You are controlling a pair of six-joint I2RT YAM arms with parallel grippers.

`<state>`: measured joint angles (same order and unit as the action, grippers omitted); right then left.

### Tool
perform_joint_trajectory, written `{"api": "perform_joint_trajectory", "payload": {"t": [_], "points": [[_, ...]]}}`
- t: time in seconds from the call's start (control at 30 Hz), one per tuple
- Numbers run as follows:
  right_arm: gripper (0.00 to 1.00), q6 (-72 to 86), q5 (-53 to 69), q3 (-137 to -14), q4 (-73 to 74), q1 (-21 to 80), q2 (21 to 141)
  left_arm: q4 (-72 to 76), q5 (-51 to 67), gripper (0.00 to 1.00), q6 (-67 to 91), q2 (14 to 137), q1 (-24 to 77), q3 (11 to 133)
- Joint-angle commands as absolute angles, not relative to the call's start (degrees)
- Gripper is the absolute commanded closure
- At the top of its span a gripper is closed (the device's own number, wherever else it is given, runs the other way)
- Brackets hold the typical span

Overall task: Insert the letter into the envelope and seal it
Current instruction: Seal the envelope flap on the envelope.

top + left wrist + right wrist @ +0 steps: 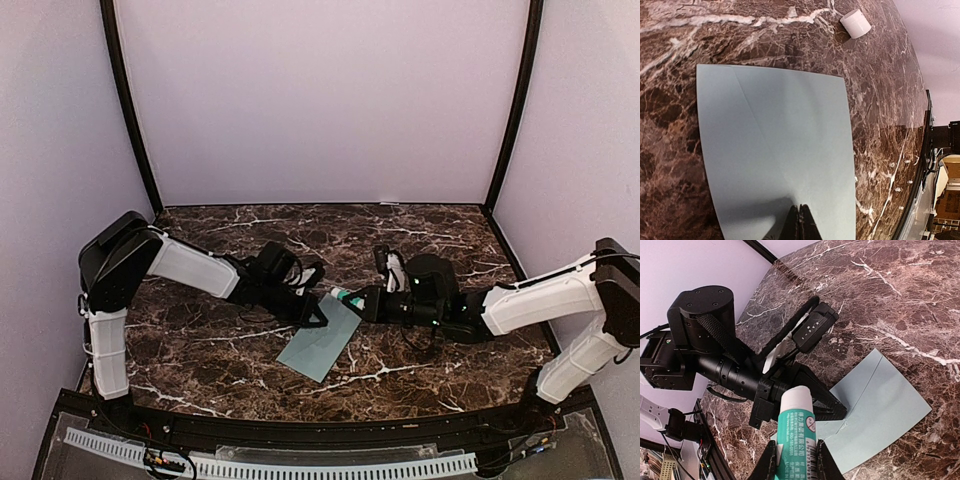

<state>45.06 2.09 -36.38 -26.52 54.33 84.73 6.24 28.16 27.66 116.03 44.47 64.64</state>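
envelope (320,347): lies flat near the middle of the table (200,350), one corner toward the near edge; a slanting crease crosses its face; whether the flap is open or folded down I cannot tell
letter: not visible in any view; probably already inside, though that is only a guess
left gripper (800,216): jaws shut tight on each other, gripping nothing; the tips press on the envelope's face and pin it to the marble
glue stick (797,427): teal-and-white tube; its whitish end points at the envelope's far edge, just right of the left gripper's tips; whether it touches the paper I cannot tell
right gripper (796,462): narrow, clamped round the body of the glue stick; it comes in from the right
cap (856,23): small white cylinder on the marble, apart from the envelope, beyond one corner; probably the stick's own
step in hand: judged to be gluing the flap edge so the envelope can be sealed
doing it well: hold the pin steady and straight down; lower the stick until its end only just meets the paper; stroke along the edge away from the pinned spot, so the sheet is pulled taut rather than buckled
care: press lightly, or the envelope may slide under the tips; stay off the left fingers with the glue; lay a thin line only where the flap will land
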Motion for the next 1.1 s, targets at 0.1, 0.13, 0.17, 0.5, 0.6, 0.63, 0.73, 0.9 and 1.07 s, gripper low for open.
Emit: {"api": "perform_joint_trajectory", "payload": {"t": [0.1, 0.13, 0.17, 0.5, 0.6, 0.63, 0.73, 0.9, 1.07], "points": [[0.90, 44.6, 1.4, -35.8, -28.1, 54.0, 83.6, 3.8, 28.0, 1.00, 27.5, 115.4, 44.5, 62.5], [0.90, 44.6, 1.3, -35.7, -27.9, 54.0, 83.5, 3.9, 28.4, 1.00, 27.9, 114.8, 44.5, 62.6], [0.91, 44.6, 1.3, -35.7, -27.8, 54.0, 83.3, 4.3, 29.2, 1.00, 28.0, 113.6, 44.5, 62.6], [0.91, 44.7, 1.3, -35.8, -27.8, 54.0, 83.3, 4.0, 32.9, 1.00, 27.7, 109.2, 45.4, 60.9], [0.91, 44.7, 1.4, -35.8, -27.7, 53.9, 83.5, 4.6, 33.6, 1.00, 27.5, 109.5, 46.0, 60.1], [0.90, 44.8, 1.4, -35.8, -27.7, 54.0, 83.7, 4.6, 33.7, 1.00, 27.4, 109.7, 46.1, 59.9], [0.91, 44.8, 1.5, -35.9, -27.7, 53.9, 83.7, 4.9, 33.9, 1.00, 27.3, 110.7, 46.3, 59.5], [0.90, 44.8, 1.5, -36.0, -27.6, 53.9, 83.7, 4.0, 32.3, 1.00, 26.8, 112.3, 46.4, 59.0], [0.91, 44.9, 1.3, -35.7, -27.5, 54.0, 83.3, 3.3, 31.1, 1.00, 26.8, 112.9, 46.3, 57.2]]}}
